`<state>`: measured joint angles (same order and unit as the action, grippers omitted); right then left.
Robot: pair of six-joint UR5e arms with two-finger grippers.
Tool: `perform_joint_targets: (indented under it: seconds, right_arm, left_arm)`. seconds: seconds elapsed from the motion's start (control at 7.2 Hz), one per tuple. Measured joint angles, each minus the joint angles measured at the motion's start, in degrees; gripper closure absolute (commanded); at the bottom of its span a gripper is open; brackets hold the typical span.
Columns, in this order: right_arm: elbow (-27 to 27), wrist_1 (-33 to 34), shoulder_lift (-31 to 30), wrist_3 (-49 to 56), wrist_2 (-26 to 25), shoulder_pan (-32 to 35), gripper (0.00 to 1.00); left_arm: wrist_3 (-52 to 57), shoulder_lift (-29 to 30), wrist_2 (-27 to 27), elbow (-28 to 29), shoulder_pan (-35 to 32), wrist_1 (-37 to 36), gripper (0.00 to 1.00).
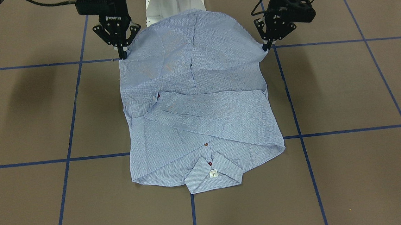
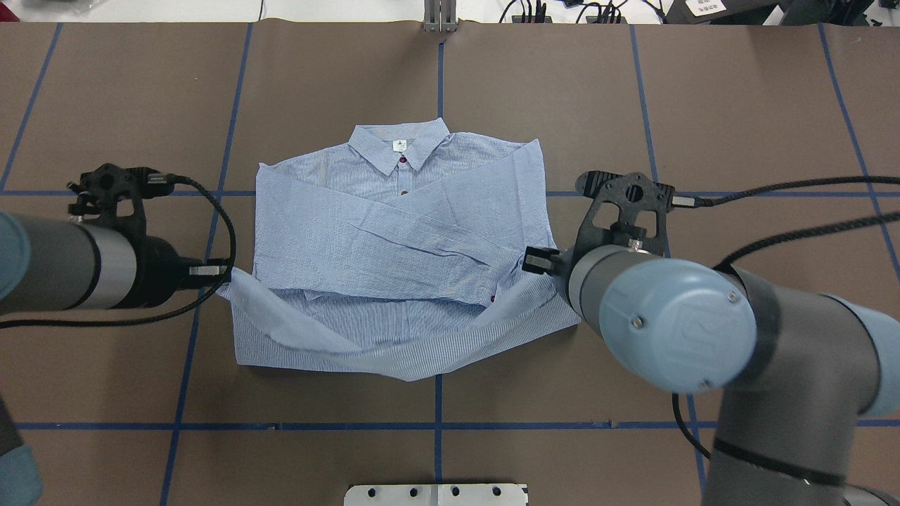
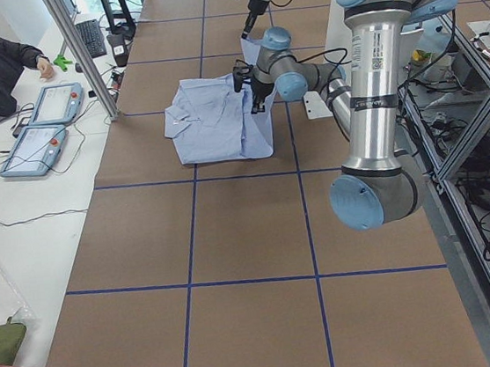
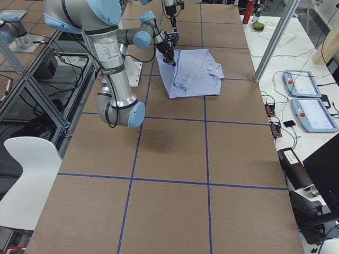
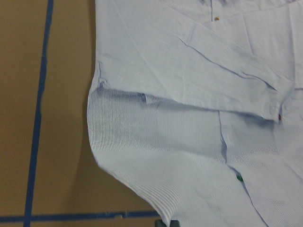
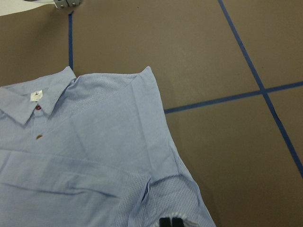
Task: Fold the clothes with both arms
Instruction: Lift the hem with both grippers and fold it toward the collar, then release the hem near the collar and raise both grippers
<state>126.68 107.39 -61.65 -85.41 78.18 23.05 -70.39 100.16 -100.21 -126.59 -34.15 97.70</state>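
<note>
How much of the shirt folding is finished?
Done: the sleeves lie crossed over the front of the shirt. In hand: the left gripper and right gripper each pinch a bottom corner, holding the hem raised off the table. Left: probably carrying that hem up toward the collar, laying it flat and letting go.

Light blue-and-white finely striped shirt [image 1: 199, 91], brown table [image 1: 343, 88] gridded with blue tape lines [image 1: 322, 43].

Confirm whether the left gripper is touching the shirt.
Touching. The front-facing view shows the left gripper closed on the shirt, its hem corner lifted up to the fingertips.
</note>
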Motion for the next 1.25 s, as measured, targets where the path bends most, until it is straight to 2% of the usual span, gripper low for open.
perform_joint_targets:
  seconds: [0.14,0.42,0.69,0.83,0.97,1.25]
  right_arm:
    - [-4.6,-4.2,0.5,2.9,1.6,3.6,1.00]
    - [-15.5,-11.6,4.5,6.3,4.7,9.1,1.00]
    - [-28.5,-18.6,10.3,7.8,6.5,11.8,1.00]
    - [-33.7,-23.0,11.2,8.8,6.8,12.3,1.00]
    - [-37.6,-26.5,11.5,10.3,7.2,13.0,1.00]
    - [-40.7,-29.0,11.5,14.4,10.1,14.9,1.00]
  left_arm:
    - [2.6,3.4,0.4,4.5,-1.9,0.0,1.00]
    - [9.0,6.0,0.4,8.4,-5.1,0.2,1.00]
    - [12.5,7.9,0.3,12.0,-6.9,0.5,1.00]
    - [13.5,9.7,0.3,15.6,-7.4,1.1,1.00]
    - [14.2,11.4,0.4,20.1,-7.7,3.2,1.00]
    - [17.2,12.6,0.4,27.7,-8.4,9.7,1.00]
